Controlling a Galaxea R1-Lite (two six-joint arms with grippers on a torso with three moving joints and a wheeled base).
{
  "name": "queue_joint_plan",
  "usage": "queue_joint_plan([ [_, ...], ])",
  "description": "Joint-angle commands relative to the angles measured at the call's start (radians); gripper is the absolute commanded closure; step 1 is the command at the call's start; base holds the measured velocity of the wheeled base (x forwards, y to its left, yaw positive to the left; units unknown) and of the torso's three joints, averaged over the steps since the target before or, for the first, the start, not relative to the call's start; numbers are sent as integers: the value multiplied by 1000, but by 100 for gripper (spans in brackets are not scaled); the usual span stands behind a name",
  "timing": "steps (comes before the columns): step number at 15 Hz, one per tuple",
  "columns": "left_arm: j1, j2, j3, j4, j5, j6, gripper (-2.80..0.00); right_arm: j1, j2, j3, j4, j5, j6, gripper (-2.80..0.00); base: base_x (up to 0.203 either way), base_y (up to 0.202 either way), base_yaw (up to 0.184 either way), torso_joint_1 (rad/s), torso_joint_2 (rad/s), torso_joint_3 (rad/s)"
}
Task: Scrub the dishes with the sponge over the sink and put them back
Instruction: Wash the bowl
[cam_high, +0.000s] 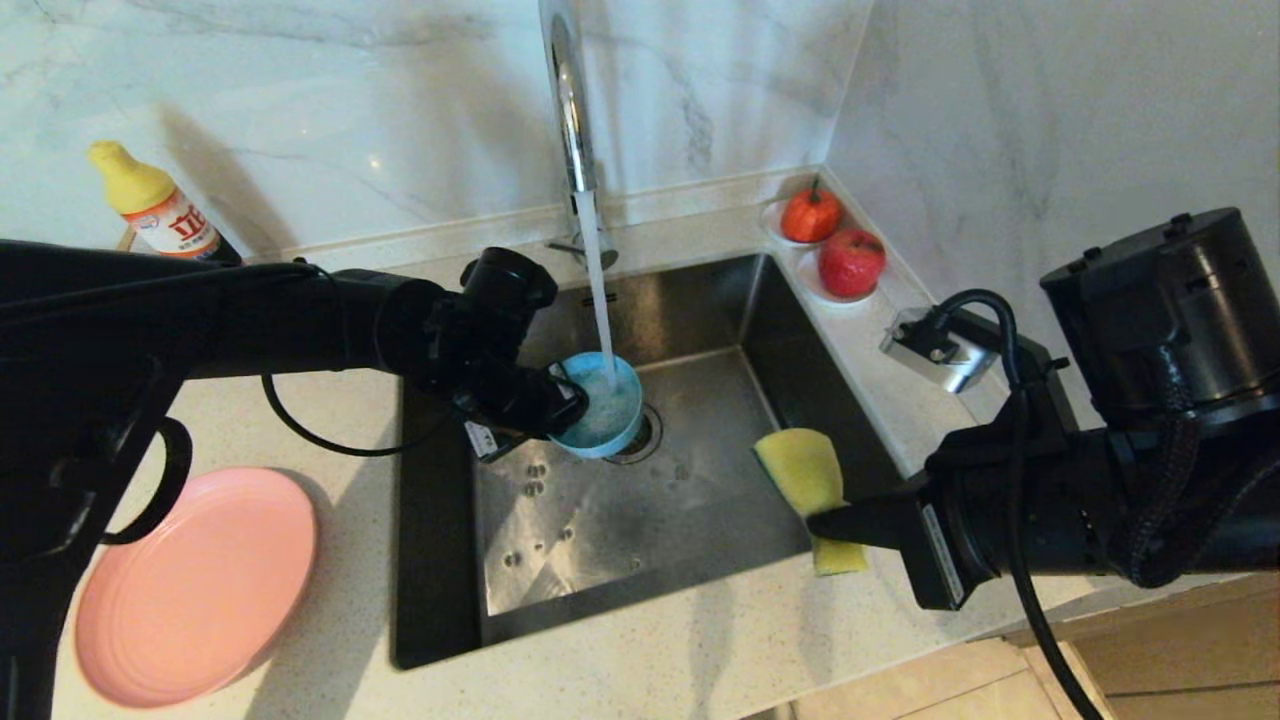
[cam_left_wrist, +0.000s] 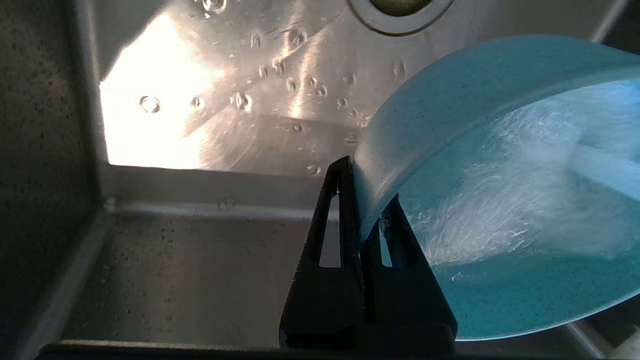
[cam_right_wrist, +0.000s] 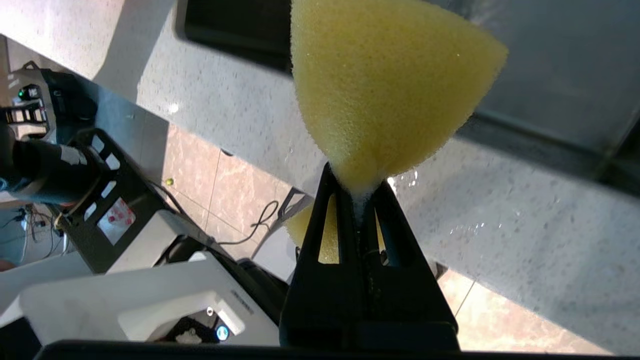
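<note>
Rinsing stage: a small round matte teal-blue bowl (cam_high: 603, 408) is pinched by its rim in the left gripper (cam_high: 572, 405), held roughly upright under the stream from the tall chrome tap (cam_high: 568, 95), above the drain of the square stainless-steel sink (cam_high: 700, 330). A rectangular yellow foam sponge (cam_high: 805, 478) is clamped at its middle by the right gripper (cam_high: 825, 522), over the sink's near right corner. The bowl lies to the sponge's left and farther off, its open face turned up; the sponge's long axis runs near-to-far. A shallow round pink plate (cam_high: 195, 585) is left on the counter, near left.

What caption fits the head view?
Left gripper rinses small teal-blue bowl under running tap; right gripper holds yellow sponge.
</note>
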Motion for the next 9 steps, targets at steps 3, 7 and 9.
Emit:
queue_joint_plan([
  [3,-12,-20,10,15,8,-2,0,7,-22,12,0,3,2,0,0,0,0,0,0,0],
  [7,-6,-136,197,18,113,84,0,34,-48,31,7,3,6,0,0,0,0,0,0,0],
  [9,13,-206,302,1,171,120,0,41,-56,40,8,3,6,0,0,0,0,0,0,0],
])
